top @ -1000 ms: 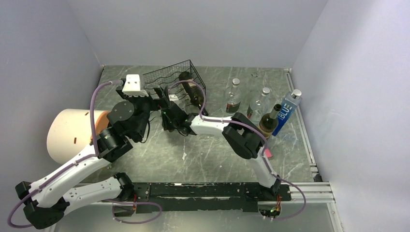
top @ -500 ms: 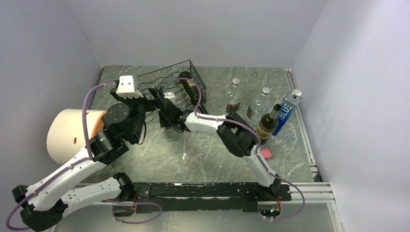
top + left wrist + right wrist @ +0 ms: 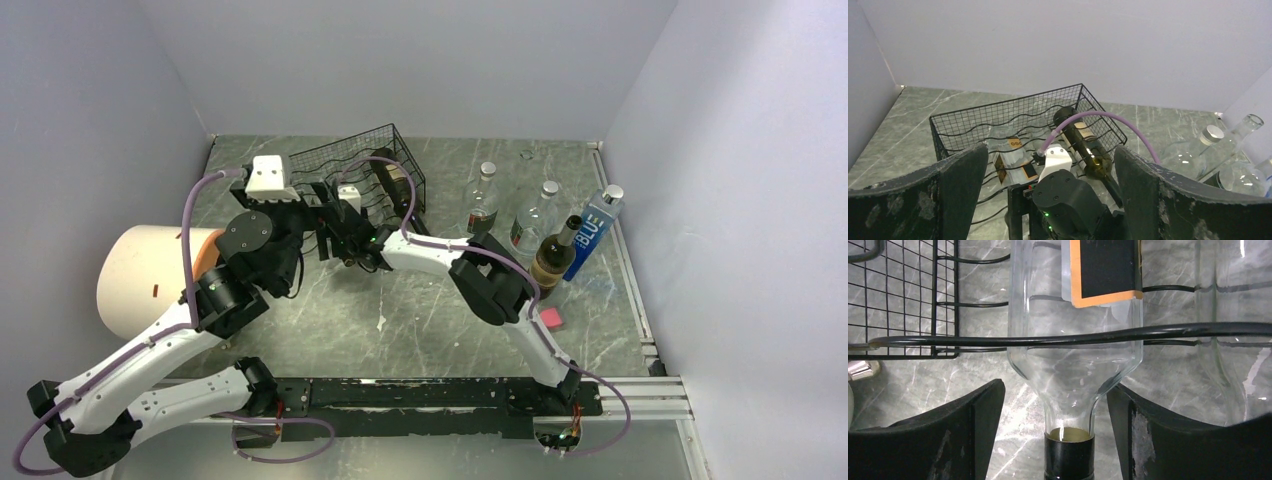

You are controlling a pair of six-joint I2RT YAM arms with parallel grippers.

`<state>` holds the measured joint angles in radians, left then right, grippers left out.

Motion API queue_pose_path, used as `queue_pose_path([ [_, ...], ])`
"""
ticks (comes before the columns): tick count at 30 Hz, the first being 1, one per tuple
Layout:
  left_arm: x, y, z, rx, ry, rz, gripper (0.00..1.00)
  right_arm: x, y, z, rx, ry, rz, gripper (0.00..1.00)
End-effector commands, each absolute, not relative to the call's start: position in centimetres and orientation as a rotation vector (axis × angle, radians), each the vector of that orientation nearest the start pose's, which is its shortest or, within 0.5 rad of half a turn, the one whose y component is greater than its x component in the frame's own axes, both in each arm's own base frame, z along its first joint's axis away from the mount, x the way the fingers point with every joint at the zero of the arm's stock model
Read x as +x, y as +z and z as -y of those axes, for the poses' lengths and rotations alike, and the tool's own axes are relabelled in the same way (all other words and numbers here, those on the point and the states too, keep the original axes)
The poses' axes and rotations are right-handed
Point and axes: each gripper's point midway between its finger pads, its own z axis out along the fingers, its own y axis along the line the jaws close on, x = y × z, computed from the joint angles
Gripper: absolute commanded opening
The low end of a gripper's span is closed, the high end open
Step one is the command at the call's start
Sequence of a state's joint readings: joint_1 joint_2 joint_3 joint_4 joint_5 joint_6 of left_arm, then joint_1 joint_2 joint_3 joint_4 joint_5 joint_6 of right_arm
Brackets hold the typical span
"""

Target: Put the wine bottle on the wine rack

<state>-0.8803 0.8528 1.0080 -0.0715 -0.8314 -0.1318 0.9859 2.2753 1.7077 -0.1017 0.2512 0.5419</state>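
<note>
The wine rack (image 3: pixel 355 165) stands at the back of the table, black wire with wavy rods (image 3: pixel 1048 335) and a grid end (image 3: pixel 973 117). A clear wine bottle (image 3: pixel 1009 155) with a black-and-orange label lies in it, neck toward the arms. My right gripper (image 3: pixel 1055 390) is open, a finger on each side of that bottle's neck (image 3: pixel 1068 412) with a gap on both sides. In the top view it (image 3: pixel 340 215) sits at the rack's front edge. My left gripper (image 3: pixel 1050 150) is wide open and empty, just behind the right wrist (image 3: pixel 1068 192).
A dark green bottle (image 3: pixel 1088 145) lies in the rack's right slot. Two clear bottles (image 3: pixel 483 200) (image 3: pixel 538 215), a dark bottle (image 3: pixel 555 250) and a blue bottle (image 3: pixel 595 228) stand at the right. A pink block (image 3: pixel 550 318) lies below them. A white cylinder (image 3: pixel 140 280) lies at the left.
The right gripper has opened and let go of the clear bottle's neck. Both arms moved a little to the left over the last second.
</note>
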Motion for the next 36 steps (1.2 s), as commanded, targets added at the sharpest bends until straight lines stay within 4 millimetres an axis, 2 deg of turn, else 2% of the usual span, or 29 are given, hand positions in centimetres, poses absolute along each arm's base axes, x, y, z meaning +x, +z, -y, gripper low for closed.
queue_pose_path([
  [1, 27.1, 40.5, 11.4, -0.165, -0.143, -1.483, 1.00, 35.6, 9.6, -49.7, -0.330, 0.620, -2.157, 0.81],
  [8, 26.0, 42.6, 10.6, -0.134, -0.160, -1.461, 0.99, 34.4, 14.7, -49.2, -0.380, 0.718, -2.096, 0.89],
  [10, 25.6, 43.0, 10.8, -0.100, -0.179, -1.464, 1.00, 34.0, 15.6, -48.3, -0.376, 0.708, -2.085, 0.89],
  [11, 25.4, 43.2, 11.0, -0.081, -0.197, -1.464, 0.99, 33.7, 15.4, -47.6, -0.377, 0.695, -2.092, 0.89],
  [15, 24.6, 43.8, 11.6, -0.030, -0.266, -1.459, 1.00, 32.7, 18.4, -44.7, -0.384, 0.666, -2.045, 0.88],
  [16, 24.5, 43.9, 11.8, -0.023, -0.279, -1.456, 1.00, 32.5, 20.1, -43.6, -0.379, 0.651, -2.016, 0.88],
  [21, 24.3, 44.4, 12.5, -0.010, -0.333, -1.433, 1.00, 32.0, 25.0, -36.2, -0.308, 0.452, -1.928, 0.87],
  [29, 24.8, 43.3, 15.3, 0.058, -0.408, -1.442, 1.00, 30.3, 31.9, -21.9, -0.124, 0.037, -1.812, 0.88],
  [32, 25.2, 43.1, 16.4, 0.076, -0.435, -1.443, 1.00, 31.1, 34.8, -15.5, -0.002, -0.185, -1.742, 0.90],
  [36, 25.5, 43.0, 17.8, 0.104, -0.465, -1.448, 0.99, 31.5, 36.6, -9.3, 0.144, -0.282, -1.736, 0.90],
])
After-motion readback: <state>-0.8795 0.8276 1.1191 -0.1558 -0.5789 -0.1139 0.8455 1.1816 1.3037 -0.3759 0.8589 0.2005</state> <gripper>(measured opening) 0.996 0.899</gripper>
